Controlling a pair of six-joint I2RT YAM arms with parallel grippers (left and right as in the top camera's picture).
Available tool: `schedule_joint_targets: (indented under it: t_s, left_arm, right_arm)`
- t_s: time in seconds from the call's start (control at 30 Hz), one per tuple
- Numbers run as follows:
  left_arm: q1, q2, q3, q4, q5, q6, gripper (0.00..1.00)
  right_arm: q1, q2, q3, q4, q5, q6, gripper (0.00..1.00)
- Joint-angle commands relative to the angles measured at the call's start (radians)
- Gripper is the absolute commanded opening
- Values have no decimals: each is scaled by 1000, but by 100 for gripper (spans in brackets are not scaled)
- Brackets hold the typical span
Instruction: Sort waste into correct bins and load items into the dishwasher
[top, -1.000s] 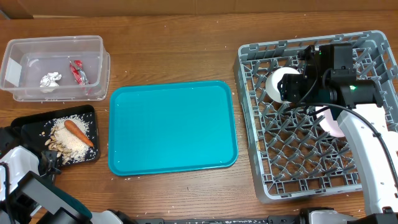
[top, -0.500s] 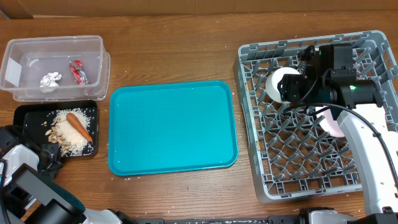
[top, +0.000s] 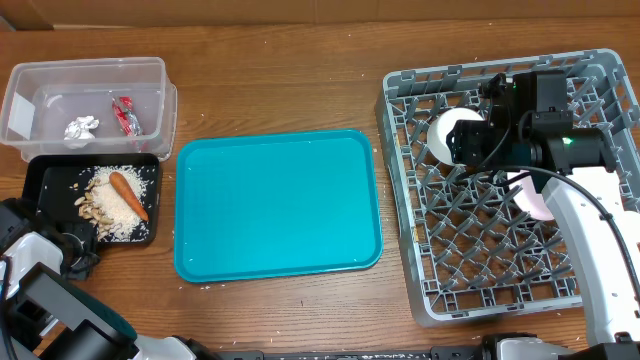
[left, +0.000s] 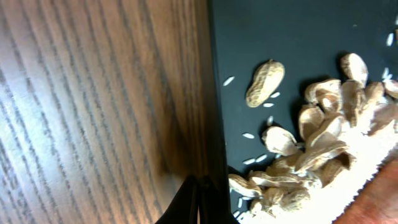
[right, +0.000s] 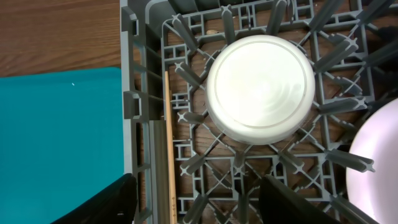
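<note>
The black tray (top: 50, 180) holds a carrot (top: 128, 195), white rice (top: 118, 215) and nut-shell scraps (left: 311, 149). It lies just in front of the clear tub (top: 60, 75), where a red wrapper (top: 125, 116) and a silvery wrapper (top: 82, 127) lie. My left gripper (top: 78, 252) is shut, its tips (left: 200, 199) at the tray's front rim. Over the grey dishwasher rack (top: 600, 70), my right gripper (right: 199, 205) hangs open and holds nothing. It is beside an upturned white bowl (right: 261, 87). A chopstick (right: 169, 143) lies along the rack's left wall. A white plate (right: 379, 162) leans further right.
A teal serving tray (top: 278, 205) lies between the bins and the rack. The rack's upright pegs (right: 339, 158) surround the bowl. Bare wooden tabletop (left: 93, 112) lies left of the black tray in the left wrist view.
The black tray has slid away from the table's front and turned square, ending against the clear tub. My left gripper followed it. The right arm has not moved.
</note>
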Motion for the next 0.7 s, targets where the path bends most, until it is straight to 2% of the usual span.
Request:
schedule_joint_targets:
  t_s: [0.0, 0.23, 0.37, 0.67]
  left_arm:
    - [0, 6, -6, 24, 87, 43, 4]
    - [-32, 6, -6, 58, 98, 50, 6]
    - [-51, 6, -6, 80, 122, 72, 10]
    - [-55, 2, -5, 35, 122, 88, 9]
  right_arm:
    - [3, -3, 27, 2, 3, -3, 65]
    - [3, -3, 27, 0, 3, -3, 64]
    - [3, -3, 27, -2, 3, -3, 65]
    - [3, -3, 27, -2, 3, -3, 65]
